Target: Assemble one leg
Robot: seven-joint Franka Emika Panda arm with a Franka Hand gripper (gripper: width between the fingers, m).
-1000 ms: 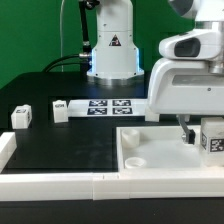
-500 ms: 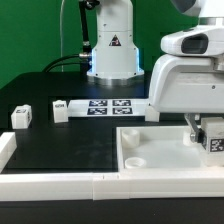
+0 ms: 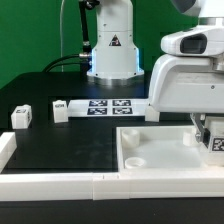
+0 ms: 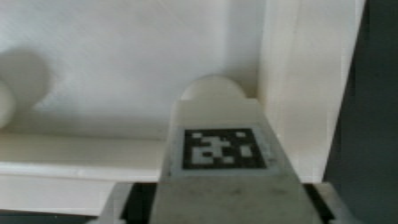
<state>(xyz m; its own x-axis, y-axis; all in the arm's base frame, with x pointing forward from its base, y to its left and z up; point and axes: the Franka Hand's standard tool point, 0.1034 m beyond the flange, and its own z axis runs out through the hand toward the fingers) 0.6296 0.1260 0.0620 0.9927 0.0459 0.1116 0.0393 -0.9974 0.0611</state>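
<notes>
My gripper (image 3: 207, 131) is at the exterior view's right, shut on a small white leg (image 3: 214, 142) with a black-and-white tag. The leg stands on the right part of the large white panel (image 3: 150, 150). In the wrist view the leg (image 4: 222, 140) sits between the two dark fingers (image 4: 135, 206) of my gripper (image 4: 222, 208), its rounded tip pointing at the panel (image 4: 107, 100) near a raised rim.
Two more small white legs (image 3: 22, 117) (image 3: 59, 109) stand on the black table at the exterior view's left. The marker board (image 3: 110, 105) lies in front of the robot base (image 3: 111, 50). A white border wall (image 3: 60, 182) runs along the front.
My gripper has closed on the leg. Nothing else has moved.
</notes>
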